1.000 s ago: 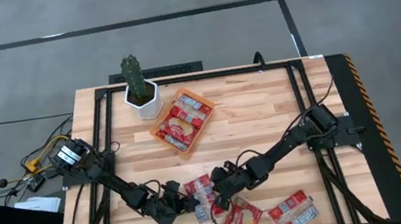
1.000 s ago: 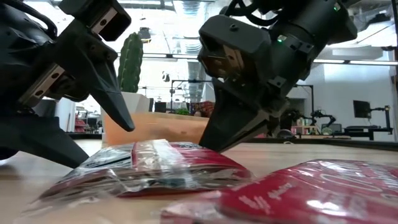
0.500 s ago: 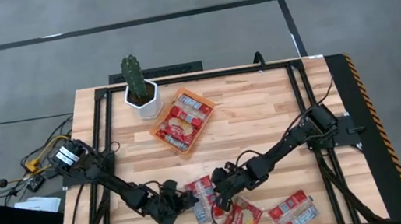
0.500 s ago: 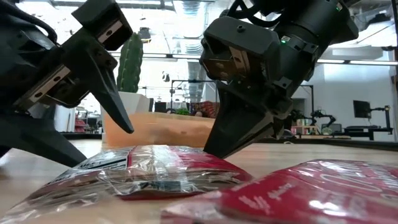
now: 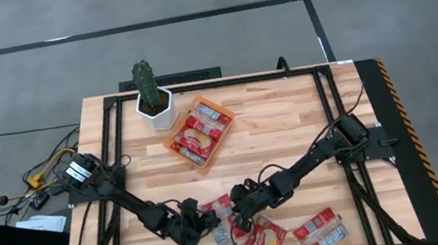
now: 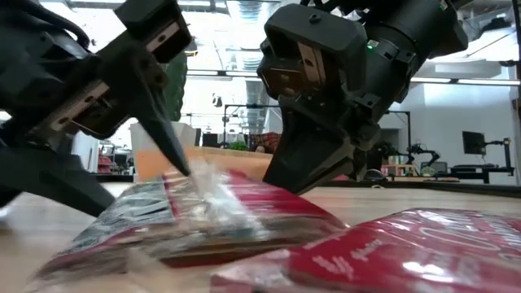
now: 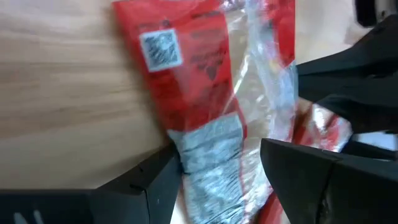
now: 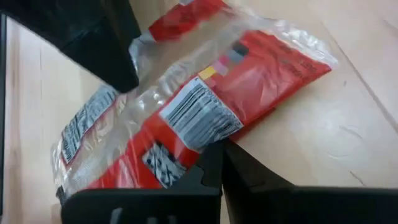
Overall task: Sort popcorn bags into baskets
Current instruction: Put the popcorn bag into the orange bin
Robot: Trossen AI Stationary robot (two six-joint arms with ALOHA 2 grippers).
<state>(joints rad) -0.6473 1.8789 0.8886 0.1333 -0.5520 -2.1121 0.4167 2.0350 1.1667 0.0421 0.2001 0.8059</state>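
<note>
A red and silver popcorn bag (image 5: 220,212) lies flat on the wooden table near its front edge, between my two grippers; a second may lie under it, I cannot tell. My left gripper (image 5: 206,223) is open, and its fingers straddle the bag's left end (image 7: 208,149). My right gripper (image 5: 236,213) is shut at the bag's right edge. The orange basket (image 5: 182,121) at the back holds several bags. My left gripper touches the bag's clear wrapper (image 6: 198,175) with the tip of its upper finger (image 6: 172,150), slanting down from the table's left. Its lower finger (image 6: 77,189) lies low beside the bag. The bag rests on the table, bunched up at that tip. My right gripper has its two fingertips (image 8: 214,163) closed at the bag's long edge, beside the barcode (image 8: 198,118). It slants down from the table's right. The fingers hide how much of the edge lies between them. The bag stays on the table.
Two more popcorn bags (image 5: 262,243) (image 5: 320,231) lie at the front edge, right of my grippers. A white pot with a green cactus (image 5: 148,89) stands at the back left, next to the basket. Black rails run along both sides of the table.
My left gripper has rolled and tipped in place, and its upper finger has come down onto the bag's wrapper. The wrapper, flat a second ago, is now pushed up into a crumpled peak at that fingertip, while the bag's right end stays on the table.
</note>
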